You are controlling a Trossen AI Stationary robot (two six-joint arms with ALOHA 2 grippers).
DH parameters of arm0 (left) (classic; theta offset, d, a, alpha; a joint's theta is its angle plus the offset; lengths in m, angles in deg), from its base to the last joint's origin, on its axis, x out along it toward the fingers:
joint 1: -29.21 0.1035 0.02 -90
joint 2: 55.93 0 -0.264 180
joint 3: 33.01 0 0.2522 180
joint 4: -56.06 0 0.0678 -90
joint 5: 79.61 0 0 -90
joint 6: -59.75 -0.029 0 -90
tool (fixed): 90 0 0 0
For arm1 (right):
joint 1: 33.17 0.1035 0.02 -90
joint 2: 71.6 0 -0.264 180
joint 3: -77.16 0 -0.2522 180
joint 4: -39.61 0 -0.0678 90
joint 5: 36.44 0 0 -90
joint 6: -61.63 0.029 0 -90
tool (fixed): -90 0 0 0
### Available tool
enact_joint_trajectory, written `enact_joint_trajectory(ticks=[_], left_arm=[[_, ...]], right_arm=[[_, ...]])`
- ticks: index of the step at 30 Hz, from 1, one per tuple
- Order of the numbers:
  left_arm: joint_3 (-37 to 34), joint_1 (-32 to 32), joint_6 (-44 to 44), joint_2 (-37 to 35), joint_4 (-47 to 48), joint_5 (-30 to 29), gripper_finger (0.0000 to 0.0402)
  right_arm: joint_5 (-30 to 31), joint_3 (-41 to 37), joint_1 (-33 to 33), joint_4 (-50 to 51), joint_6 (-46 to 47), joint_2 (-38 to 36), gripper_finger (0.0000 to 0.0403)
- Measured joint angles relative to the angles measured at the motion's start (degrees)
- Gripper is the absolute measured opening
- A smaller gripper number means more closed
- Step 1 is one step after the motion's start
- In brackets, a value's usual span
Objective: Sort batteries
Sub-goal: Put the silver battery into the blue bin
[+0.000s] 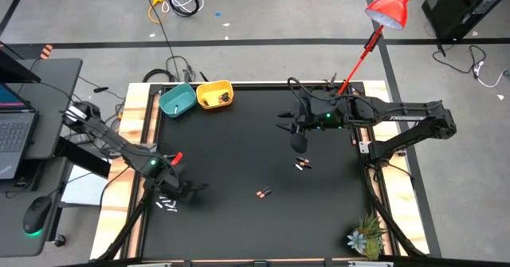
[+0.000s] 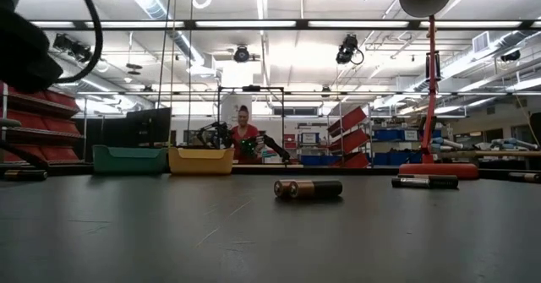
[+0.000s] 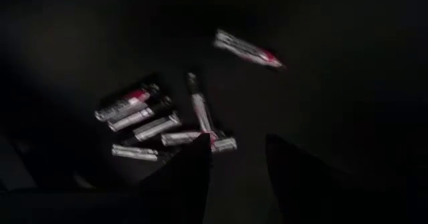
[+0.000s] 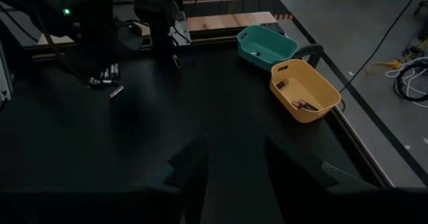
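We see the left gripper [image 3: 234, 157] hovering part-open and empty over the whitish-silver batteries [image 3: 157, 120] at the table's left edge; the right gripper [image 4: 234, 158] is part-open, empty, mid-table. The yellow bowl [image 4: 304, 90] holds dark batteries [image 4: 301, 104], while the teal bowl [image 4: 265, 45] shows a small one inside. Copper-ended batteries [image 1: 301, 164] lie loose mid-table, their labels unreadable.

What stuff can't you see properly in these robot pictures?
- Teal bowl: its floor is too small in the high view, and the low view only meets its wall, so only the right wrist view shows the small battery inside.
- Silver batteries: blurred in the left wrist view, labels unreadable, exact count unsure.
- Left gripper: nothing shows between its fingers.
- Right gripper: nothing shows between its fingers.
- Dark batteries: mere specks from above; their number is unclear.
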Motion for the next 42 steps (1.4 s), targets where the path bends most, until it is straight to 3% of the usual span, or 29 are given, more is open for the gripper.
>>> enact_joint_trajectory(ticks=[8,16,24,29,37,42], left_arm=[[-4.0,-0.7,1.8,0.0,-4.8,-3.2,0.0152],[-6.9,-0.7,4.8,0.8,-5.8,-3.2,0.0152],[-7.1,-0.7,2.4,3.9,-9.1,-2.0,0.015],[-6.9,-0.7,-2.1,7.9,-13.3,0.0,0.0117],[-6.8,-0.8,-7.3,9.0,-15.7,-0.6,0.002],[-6.8,-0.8,-10.2,9.1,-15.4,-1.7,0.0019]], right_arm=[[0.0,0.0,0.0,0.0,0.0,0.0,0.0158],[-0.1,0.0,0.1,0.0,1.6,0.0,0.0158],[-0.3,0.0,0.4,-0.1,2.0,0.0,0.0158],[-0.3,0.0,0.4,-0.5,2.0,0.0,0.0158],[-0.3,0.0,0.4,-0.5,2.0,0.0,0.0158],[-0.3,0.0,0.4,-0.5,2.0,0.0,0.0158]])
